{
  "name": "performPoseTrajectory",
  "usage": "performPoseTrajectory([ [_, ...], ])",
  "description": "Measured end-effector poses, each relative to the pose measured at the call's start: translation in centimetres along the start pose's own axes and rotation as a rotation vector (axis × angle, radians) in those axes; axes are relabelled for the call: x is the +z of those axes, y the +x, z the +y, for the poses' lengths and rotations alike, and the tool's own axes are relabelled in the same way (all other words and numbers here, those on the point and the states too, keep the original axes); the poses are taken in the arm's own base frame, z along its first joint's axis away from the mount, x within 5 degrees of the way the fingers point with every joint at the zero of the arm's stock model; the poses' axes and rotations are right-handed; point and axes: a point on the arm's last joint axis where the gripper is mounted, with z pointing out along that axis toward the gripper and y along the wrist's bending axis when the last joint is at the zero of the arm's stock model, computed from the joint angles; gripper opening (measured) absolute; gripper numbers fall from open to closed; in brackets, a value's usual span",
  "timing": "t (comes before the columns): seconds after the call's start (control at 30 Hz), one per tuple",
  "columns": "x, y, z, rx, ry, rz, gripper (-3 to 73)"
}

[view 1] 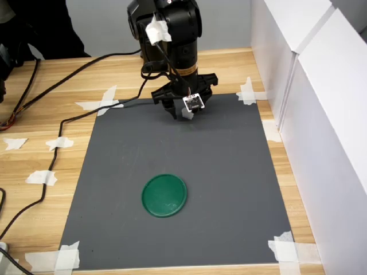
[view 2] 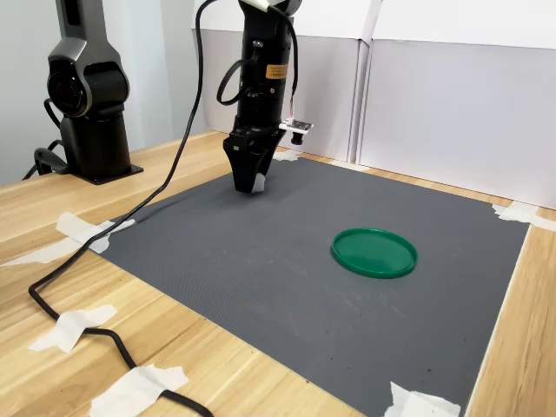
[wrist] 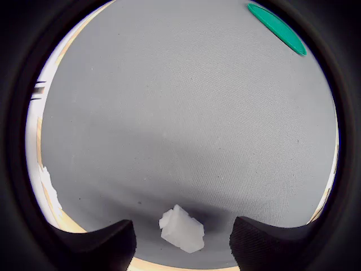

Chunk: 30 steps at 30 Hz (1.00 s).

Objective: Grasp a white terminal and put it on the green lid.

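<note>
The gripper (wrist: pixel 181 240) stands low over the far end of the grey mat (view 1: pixel 218 166), pointing straight down, and in the wrist view its two dark fingertips (wrist: pixel 101 243) stand well apart with the white terminal (wrist: pixel 181 228) lying on the mat in the gap between them. The terminal touches neither finger there; clear mat shows on both sides of it, and it sits about midway between the two fingers. It lies askew to the line between the fingers, a small blocky piece with a stepped top. In the first exterior view the gripper (view 1: pixel 182 112) has a little patch of white at its tip (whether that is the terminal or something on the finger cannot be told), and in the second exterior view the gripper (view 2: pixel 249 182) comes down to the mat with a similar pale patch at its lower end. The green lid (view 1: pixel 164 195) lies flat on the mat well apart from the gripper, toward the near edge in the first exterior view and to the second exterior view's right (view 2: pixel 374 252); in the wrist view only a sliver of it (wrist: pixel 276 28) shows at the rim of the picture. White tape pieces (view 1: pixel 284 249) hold the mat's corners to the wooden table (view 1: pixel 34 154), and a black cable (view 1: pixel 63 123) trails across the wood.
</note>
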Motion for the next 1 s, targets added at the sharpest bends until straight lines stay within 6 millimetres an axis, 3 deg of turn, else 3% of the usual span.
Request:
performPoseTrajectory([
  [0.13,0.1,0.0,0.0,0.000,0.000,0.005,64.0],
  [0.2,0.2,0.0,0.0,0.000,0.000,0.008,57.1],
  [0.47,0.3,-0.1,0.0,0.000,0.000,0.010,14.8],
  [0.53,0.3,-0.1,0.0,0.000,0.000,0.010,8.3],
  [0.8,-1.1,-1.5,-0.7,0.011,0.005,-0.036,8.0],
  [1.0,-4.7,-4.5,-4.2,0.026,0.042,-0.161,8.0],
])
